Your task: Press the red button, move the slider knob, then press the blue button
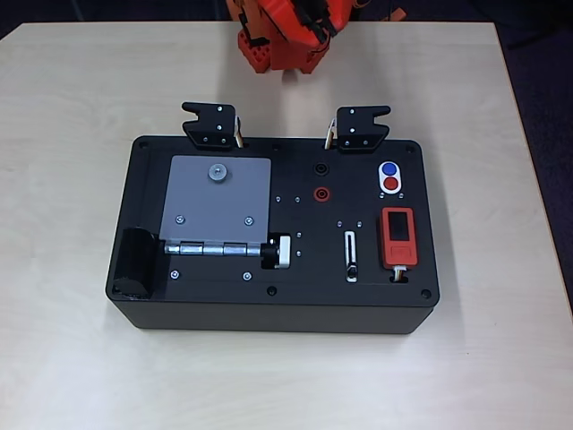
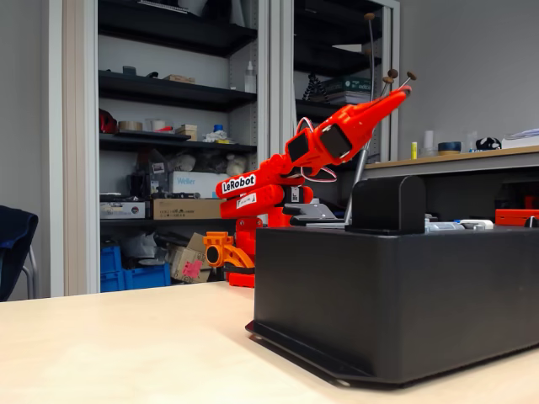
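Pointing slightly up, clear of the black box [image 1: 269, 305], the orange arm's gripper [image 2: 396, 93], fingers apparently pressed together, leaves the small round red button [image 1: 391, 184], blue button [image 1: 389, 168] and tiny black slider knob [image 1: 352, 270] unobstructed for pressing.

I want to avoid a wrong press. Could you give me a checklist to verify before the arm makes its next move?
1. Red button unobstructed, below the blue button: ok.
2. Slider knob near its slot's lower end in the overhead view: ok.
3. Gripper raised, apart from the box: ok.
4. Gripper shut for pressing: ok.
5. Box flat on the table: ok.
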Robot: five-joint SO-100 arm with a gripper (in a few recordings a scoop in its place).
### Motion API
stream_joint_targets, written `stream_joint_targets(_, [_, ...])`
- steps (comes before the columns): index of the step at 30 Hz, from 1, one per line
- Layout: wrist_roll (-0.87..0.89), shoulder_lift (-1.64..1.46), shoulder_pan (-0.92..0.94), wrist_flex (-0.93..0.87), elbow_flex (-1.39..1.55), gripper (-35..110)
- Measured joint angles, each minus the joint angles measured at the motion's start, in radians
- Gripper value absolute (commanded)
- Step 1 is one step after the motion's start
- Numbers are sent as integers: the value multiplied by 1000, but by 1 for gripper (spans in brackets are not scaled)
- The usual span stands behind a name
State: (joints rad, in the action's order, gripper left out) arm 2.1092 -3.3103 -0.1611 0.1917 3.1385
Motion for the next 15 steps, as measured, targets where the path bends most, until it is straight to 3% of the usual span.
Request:
stream_joint_targets(8, [227, 0, 48, 150, 0, 0])
stream_joint_targets(15, [272, -3, 106, 270, 0, 1])
